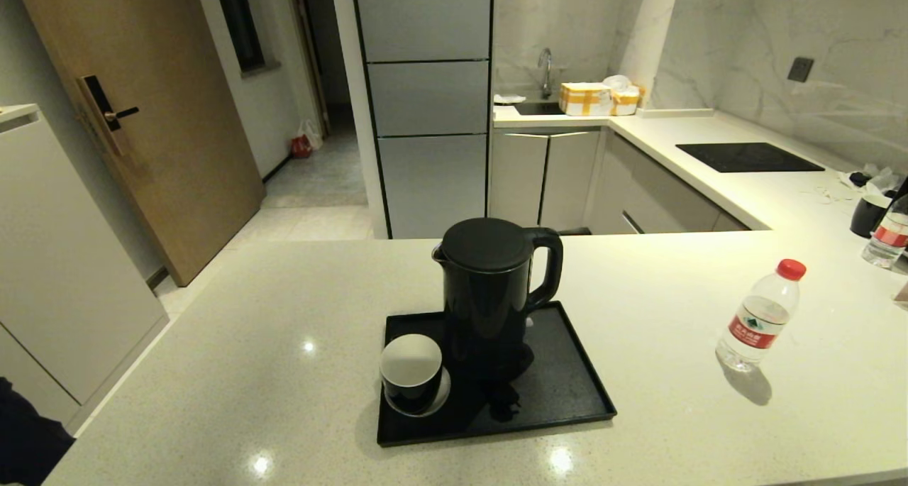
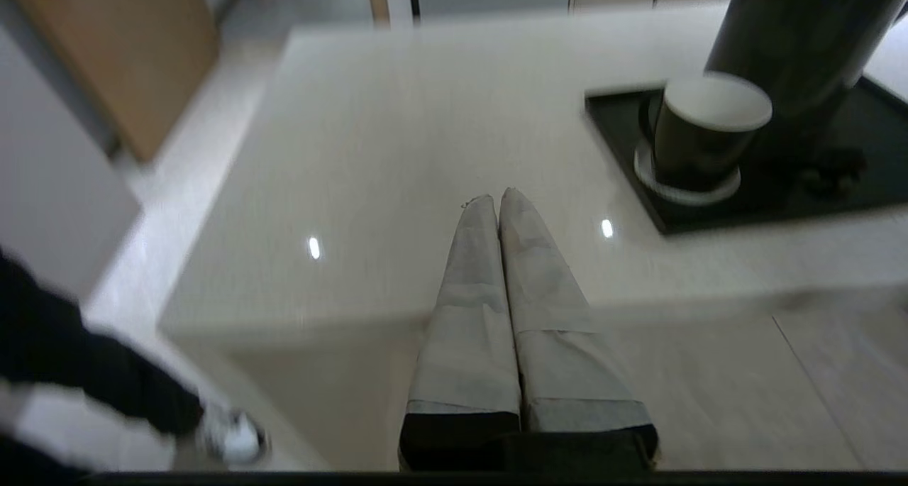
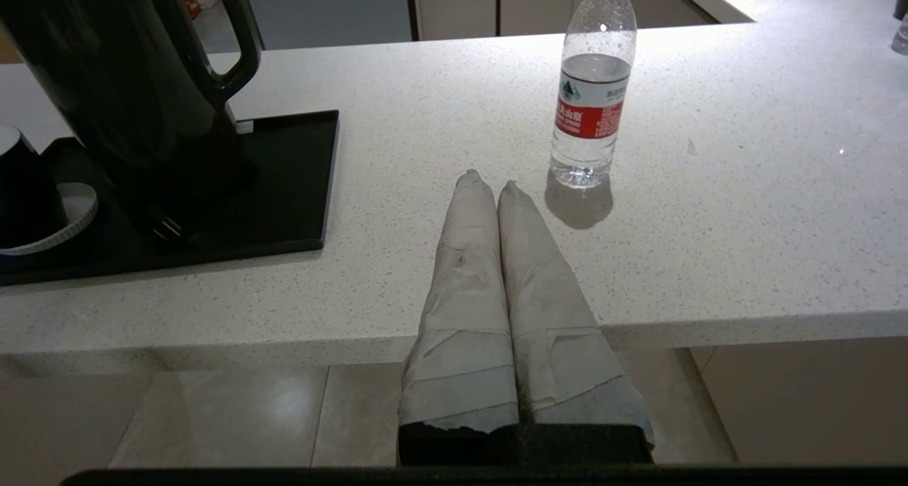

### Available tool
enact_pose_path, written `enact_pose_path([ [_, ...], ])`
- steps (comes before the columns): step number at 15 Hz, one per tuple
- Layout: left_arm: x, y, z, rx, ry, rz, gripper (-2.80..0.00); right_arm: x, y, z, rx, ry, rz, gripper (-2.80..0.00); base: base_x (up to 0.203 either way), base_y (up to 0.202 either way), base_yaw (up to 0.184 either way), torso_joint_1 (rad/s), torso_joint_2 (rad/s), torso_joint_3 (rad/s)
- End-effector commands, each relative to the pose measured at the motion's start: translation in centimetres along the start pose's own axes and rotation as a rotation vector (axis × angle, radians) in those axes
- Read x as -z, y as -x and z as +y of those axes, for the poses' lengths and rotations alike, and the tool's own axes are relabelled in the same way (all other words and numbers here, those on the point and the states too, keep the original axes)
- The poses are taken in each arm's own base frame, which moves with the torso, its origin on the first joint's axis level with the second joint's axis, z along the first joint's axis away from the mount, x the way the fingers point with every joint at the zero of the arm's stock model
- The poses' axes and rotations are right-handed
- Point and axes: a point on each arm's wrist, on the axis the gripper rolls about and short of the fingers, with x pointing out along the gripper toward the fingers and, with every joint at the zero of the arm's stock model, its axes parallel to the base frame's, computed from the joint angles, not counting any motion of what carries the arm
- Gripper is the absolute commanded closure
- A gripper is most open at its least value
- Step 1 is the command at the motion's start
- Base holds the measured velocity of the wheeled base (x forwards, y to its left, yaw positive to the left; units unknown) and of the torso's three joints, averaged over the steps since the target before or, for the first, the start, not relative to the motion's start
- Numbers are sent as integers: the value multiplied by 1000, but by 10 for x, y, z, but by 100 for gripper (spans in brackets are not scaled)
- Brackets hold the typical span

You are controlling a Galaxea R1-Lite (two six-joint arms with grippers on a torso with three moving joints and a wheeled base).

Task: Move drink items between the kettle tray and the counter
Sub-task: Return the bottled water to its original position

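A black cup [image 1: 411,372] with a white inside stands on a white saucer [image 1: 441,395] at the front left of the glossy black tray [image 1: 567,387], beside the tall black kettle [image 1: 493,294]. A clear water bottle [image 1: 759,316] with red cap and label stands upright on the speckled counter [image 1: 269,344], right of the tray. My left gripper [image 2: 495,201] is shut and empty, held before the counter's near edge, with the cup [image 2: 702,131] ahead of it and off to one side. My right gripper [image 3: 489,185] is also shut and empty, just short of the bottle [image 3: 592,96]. Neither arm shows in the head view.
At the far right edge of the counter stand a second bottle [image 1: 888,234] and a black cup [image 1: 869,215]. A black cooktop panel [image 1: 748,157] lies in the back counter. A sink with tap [image 1: 545,74] and yellow boxes [image 1: 589,97] sit at the back.
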Motion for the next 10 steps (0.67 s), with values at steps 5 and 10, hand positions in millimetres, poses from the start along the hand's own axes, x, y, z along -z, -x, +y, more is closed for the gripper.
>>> enact_pose_path([
  [5, 30, -20, -1, -10, 13, -108, 0, 1, 0, 0, 0, 0, 3, 0, 0, 0, 0, 0, 0, 0],
  [10, 35, -21, 0, -40, 58, -65, 0, 1, 0, 0, 0, -1, 3, 0, 0, 0, 0, 0, 0, 0],
])
